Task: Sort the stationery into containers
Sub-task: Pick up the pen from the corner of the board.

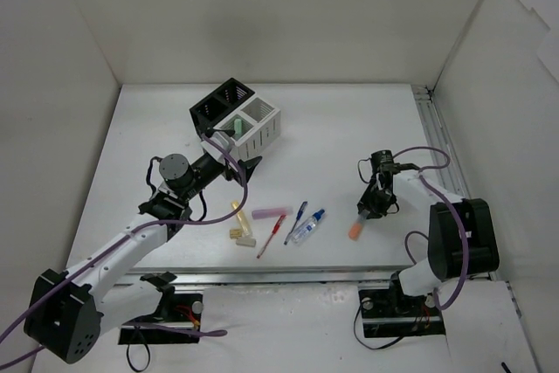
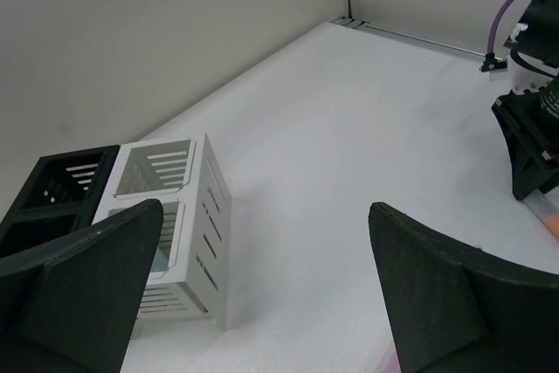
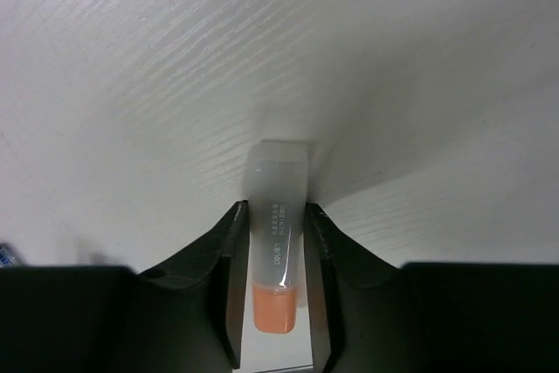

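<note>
Left claw (image 2: 266, 211) hangs wide open over the counter (image 1: 349, 128), just beside the white box (image 1: 253, 124) — a green-capped marker (image 1: 237, 125) stands in its nearer compartment; right claw (image 3: 273, 216) is clamped on the orange marker (image 3: 279, 185).

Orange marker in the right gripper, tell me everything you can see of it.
The orange marker is a short plastic-looking stick: frosted see-through cap with small print, orange body behind it. It sits lengthwise between the fingers of the right gripper, which press both its sides. Whether it touches the table is unclear.
</note>
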